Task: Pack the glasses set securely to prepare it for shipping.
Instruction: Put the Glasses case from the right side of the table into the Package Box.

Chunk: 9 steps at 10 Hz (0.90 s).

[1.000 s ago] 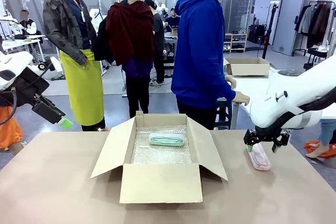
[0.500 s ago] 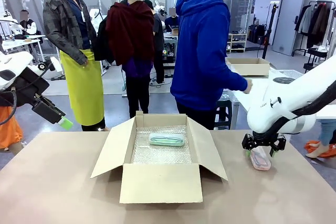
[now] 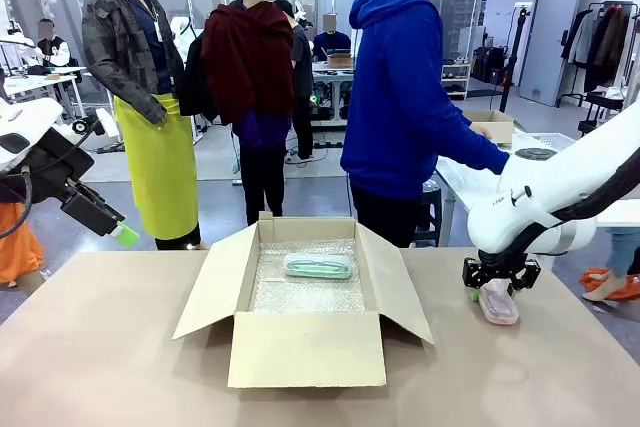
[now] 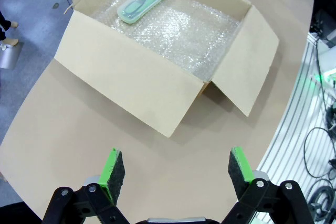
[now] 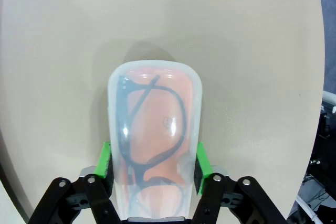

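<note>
**A:** Where do things stand?

**B:** The right gripper (image 5: 153,161) is clamped across the sides of the pink case (image 5: 153,129). The case lies flat on the worktop (image 3: 120,347), to the right of the cardboard box (image 3: 300,347). The mint-green case (image 3: 317,266) lies on the bubble wrap (image 4: 184,30) towards the far end of the box.

**A:** And the left gripper (image 4: 172,169)?

**B:** Its pads are wide apart and hold nothing. It hangs well clear, above the worktop.

**A:** What could go wrong from here?

**B:** The pink case is smooth and rounded, and the pads seem to grip it off-centre (much of its length juts past them). On the lift it could droop, pivot between the pads or slide out. Too hard a squeeze might spring the lid. The box's right flap also leans outward between the case and the opening, so a low carry would catch it. And if the pink case is set down on the mint-green one rather than beside it, the two would sit loose.
</note>
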Each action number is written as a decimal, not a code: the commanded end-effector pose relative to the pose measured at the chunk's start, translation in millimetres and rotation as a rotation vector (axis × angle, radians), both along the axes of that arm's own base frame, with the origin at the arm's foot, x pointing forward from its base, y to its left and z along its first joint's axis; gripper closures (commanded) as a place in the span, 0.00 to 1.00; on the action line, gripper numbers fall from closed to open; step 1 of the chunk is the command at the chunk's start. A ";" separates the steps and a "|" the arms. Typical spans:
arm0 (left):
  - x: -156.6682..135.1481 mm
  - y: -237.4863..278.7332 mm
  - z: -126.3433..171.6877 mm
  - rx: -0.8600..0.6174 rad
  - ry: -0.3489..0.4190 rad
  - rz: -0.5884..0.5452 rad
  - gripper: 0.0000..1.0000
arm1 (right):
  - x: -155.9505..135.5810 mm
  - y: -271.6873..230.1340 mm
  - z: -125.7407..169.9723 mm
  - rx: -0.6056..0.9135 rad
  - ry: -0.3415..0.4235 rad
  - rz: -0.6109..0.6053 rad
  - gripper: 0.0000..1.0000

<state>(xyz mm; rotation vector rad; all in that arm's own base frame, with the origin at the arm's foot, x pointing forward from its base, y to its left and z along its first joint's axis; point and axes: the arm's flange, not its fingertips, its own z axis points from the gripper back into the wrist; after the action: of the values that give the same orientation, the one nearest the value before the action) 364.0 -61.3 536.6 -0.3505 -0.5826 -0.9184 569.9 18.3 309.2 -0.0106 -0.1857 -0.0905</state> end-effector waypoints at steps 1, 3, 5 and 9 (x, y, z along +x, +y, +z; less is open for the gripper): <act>-0.6 2.6 1.7 -0.021 0.001 -0.020 0.00 | 1.9 4.2 2.6 -0.008 0.012 -0.035 0.55; -0.6 2.6 1.7 -0.021 0.001 -0.020 0.00 | -11.1 -2.9 26.4 0.030 0.040 -0.012 0.51; -0.6 2.6 1.7 -0.021 0.001 -0.020 0.00 | -38.9 1.9 74.9 0.036 0.064 0.199 0.51; -0.6 2.6 1.7 -0.021 0.001 -0.020 0.00 | -80.1 37.2 157.0 -0.001 0.019 0.596 0.51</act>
<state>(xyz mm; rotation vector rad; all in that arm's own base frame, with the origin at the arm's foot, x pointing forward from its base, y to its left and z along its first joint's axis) 363.9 -61.3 536.7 -0.3505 -0.5829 -0.9183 496.9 57.1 461.7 0.0170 -0.1528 0.4318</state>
